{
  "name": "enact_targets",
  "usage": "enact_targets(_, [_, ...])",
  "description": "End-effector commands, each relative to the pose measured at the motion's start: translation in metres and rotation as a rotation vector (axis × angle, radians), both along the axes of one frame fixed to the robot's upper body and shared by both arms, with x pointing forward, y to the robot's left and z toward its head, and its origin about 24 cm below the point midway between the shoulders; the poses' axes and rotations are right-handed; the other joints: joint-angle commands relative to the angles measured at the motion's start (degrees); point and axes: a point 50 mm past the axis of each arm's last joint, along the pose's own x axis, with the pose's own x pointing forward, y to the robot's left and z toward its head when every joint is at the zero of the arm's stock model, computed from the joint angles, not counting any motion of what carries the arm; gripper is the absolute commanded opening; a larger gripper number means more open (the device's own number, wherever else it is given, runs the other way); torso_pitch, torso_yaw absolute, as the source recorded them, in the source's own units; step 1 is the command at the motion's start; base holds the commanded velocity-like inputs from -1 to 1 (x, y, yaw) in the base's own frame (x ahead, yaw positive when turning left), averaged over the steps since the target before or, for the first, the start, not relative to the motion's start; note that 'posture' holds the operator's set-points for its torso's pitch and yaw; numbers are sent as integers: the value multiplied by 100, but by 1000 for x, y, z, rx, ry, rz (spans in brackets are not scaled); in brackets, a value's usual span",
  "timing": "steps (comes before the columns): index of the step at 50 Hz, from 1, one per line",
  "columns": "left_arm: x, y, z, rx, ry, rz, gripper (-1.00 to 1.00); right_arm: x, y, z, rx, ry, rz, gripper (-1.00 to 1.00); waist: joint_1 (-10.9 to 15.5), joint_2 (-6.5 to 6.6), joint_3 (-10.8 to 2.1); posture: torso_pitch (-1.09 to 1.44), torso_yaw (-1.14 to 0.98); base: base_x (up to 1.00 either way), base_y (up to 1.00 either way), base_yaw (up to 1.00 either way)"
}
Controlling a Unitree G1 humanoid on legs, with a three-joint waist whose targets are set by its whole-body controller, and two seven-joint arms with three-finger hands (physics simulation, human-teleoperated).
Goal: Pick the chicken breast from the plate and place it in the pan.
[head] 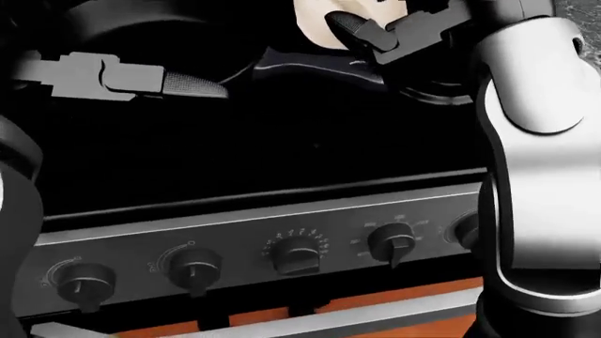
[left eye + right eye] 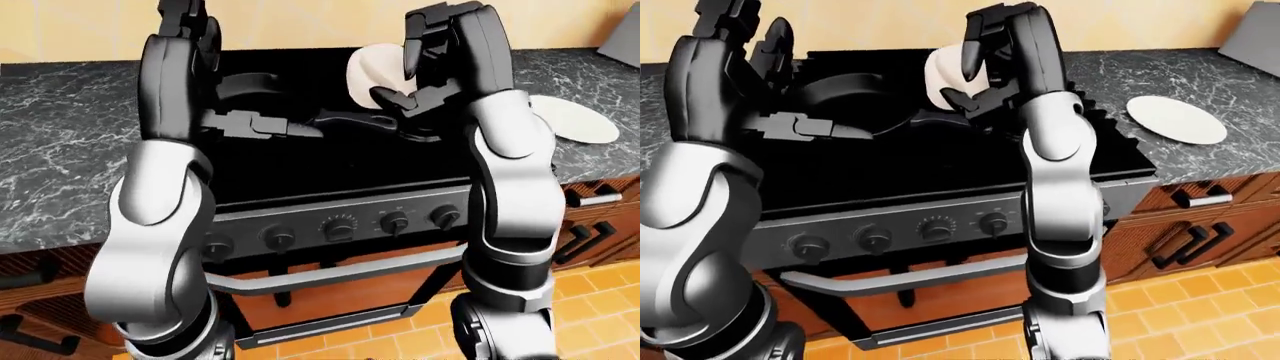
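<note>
Above stove [image 2: 940,150]: right hand [image 2: 985,64] raised, fingers [image 2: 962,99] pinching chicken breast [image 2: 945,71]; left hand [image 2: 805,126] fingers spread.

Head view close, downward; eye views wider, sharing stove [image 2: 940,161]

A home kitchen, seen over my arms.
I face a black stove [image 2: 970,161] with knobs [image 2: 936,227], marble counter [image 2: 1160,71], wooden drawers [image 2: 1200,217], tiled floor [image 2: 1200,315].
</note>
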Motion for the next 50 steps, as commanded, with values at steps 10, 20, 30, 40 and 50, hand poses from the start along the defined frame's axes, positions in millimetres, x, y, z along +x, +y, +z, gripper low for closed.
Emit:
enact_targets(10, [-7,-4,13,4,-85,-27,100,-9,-6,18,12,-104,-31,-100,56,-155,-165,0,0,0,0,0])
enact_targets(20, [-8,-5,13,5,-86,-27,100,-10,-4,17,2,-106,-29,-100,57,-123,-283,0,0,0,0,0])
enact_targets(30, [-8,-4,12,6,-85,-28,100,-10,-3,17,-17,-112,-33,-100,32,-501,-417,0,0,0,43,0])
enact_targets(40, [-8,-5,13,6,-85,-29,100,-10,-5,18,0,-107,-38,-100,-52,473,-277,0,0,0,57,0])
enact_targets(50, [-8,-5,12,7,-85,-29,100,-10,-5,18,6,-109,-33,-100,-15,-34,-133,0,0,0,0,0])
